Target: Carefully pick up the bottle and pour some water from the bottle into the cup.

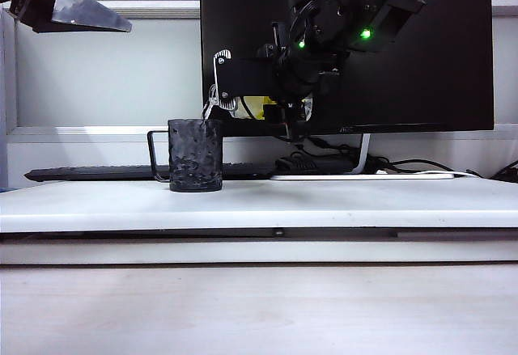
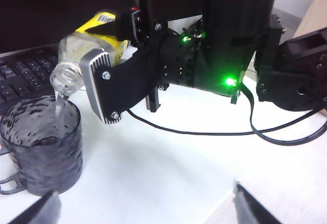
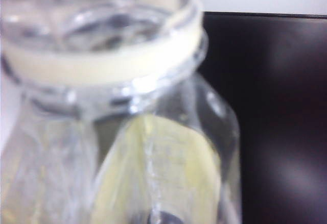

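The right claw (image 2: 104, 63) is clamped on the bottle (image 2: 84, 43), holding it tipped nearly level above the cup (image 2: 43, 150), neck lowest and just over the rim; a thin stream of water (image 2: 60, 104) falls from the open mouth into the cup; the yellow label faces up between the two fingers (image 2: 102, 89), one black finger with a grey ribbed pad lying across the near side of the bottle; in the exterior view the same claw (image 1: 235, 88) hangs in front of the dark monitor (image 1: 437, 64), with the bottle (image 1: 257, 106) showing only as a patch of yellow and a clear neck over the cup (image 1: 195, 155); the cup stands upright on the white worktop (image 1: 340, 201), its thin wire handle turned away from the right arm, and a keyboard (image 1: 89, 174) lies behind it; the right wrist view is filled by the bottle (image 3: 117, 106), blurred, its threaded neck and pale ring close to the lens; the left claw (image 1: 77, 3) is raised at the upper left of the exterior view, well apart from cup and bottle, its fingers spread wide and holding nothing; in its own wrist view only the two fingertips (image 2: 38, 211) show, far apart; black cables (image 2: 214, 132) trail across the worktop (image 2: 168, 178) under the right arm.
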